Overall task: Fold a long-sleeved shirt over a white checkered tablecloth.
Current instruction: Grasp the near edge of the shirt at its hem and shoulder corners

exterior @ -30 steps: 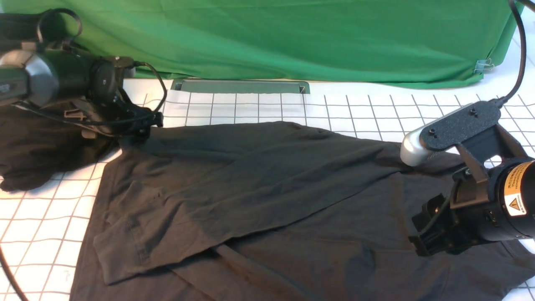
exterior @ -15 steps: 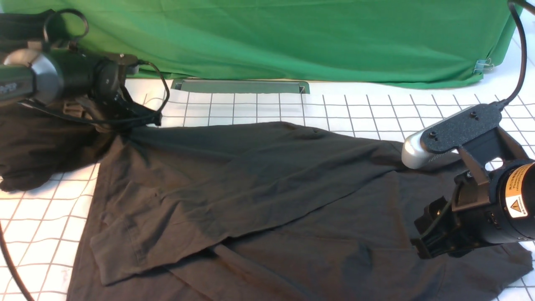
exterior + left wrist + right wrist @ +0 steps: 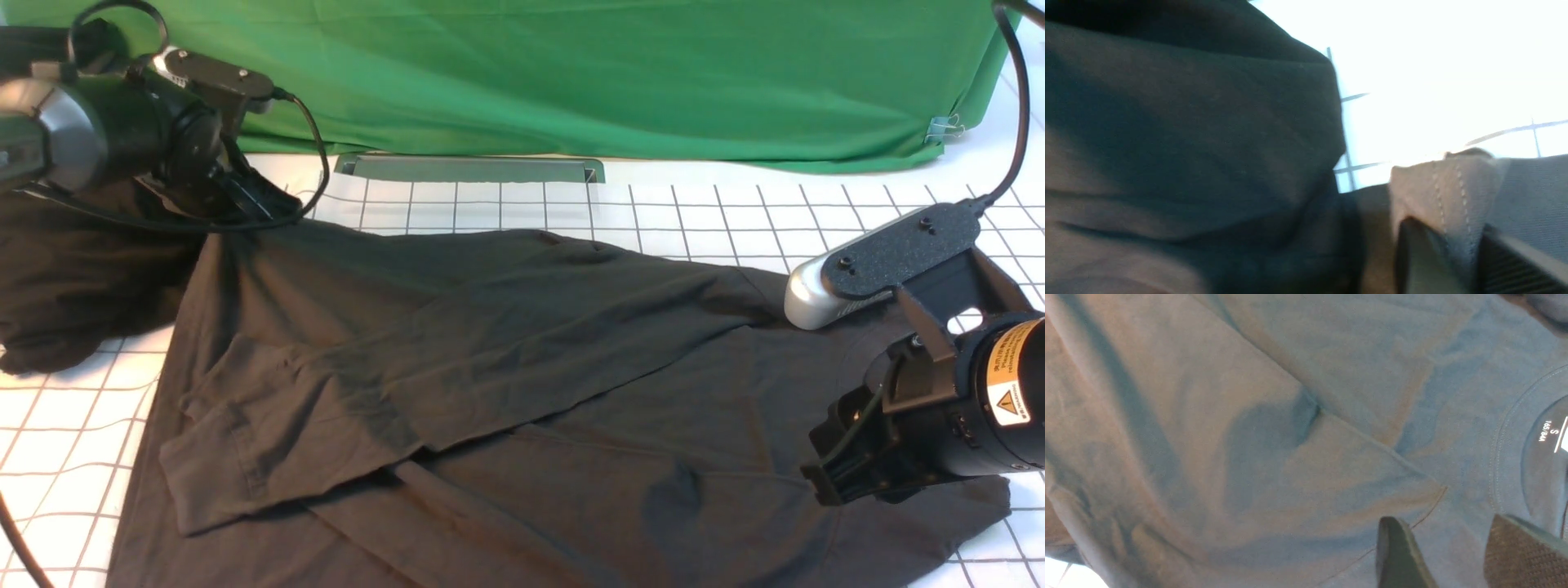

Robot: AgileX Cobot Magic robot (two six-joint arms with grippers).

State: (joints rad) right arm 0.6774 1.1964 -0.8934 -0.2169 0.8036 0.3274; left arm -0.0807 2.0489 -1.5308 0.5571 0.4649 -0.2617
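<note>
Shirt (image 3: 522,367), one, dark wrinkled cotton, on one gridded tablecloth (image 3: 694,220); left gripper (image 3: 271,209) pinches its stitched hem, right gripper (image 3: 821,482) parted, empty, over it.

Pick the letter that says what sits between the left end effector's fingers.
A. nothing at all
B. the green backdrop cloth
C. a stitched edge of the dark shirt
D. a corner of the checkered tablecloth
C: in the left wrist view, a stitched hem of the long-sleeved shirt runs down into the left end effector, pinched between its jaws.
</note>
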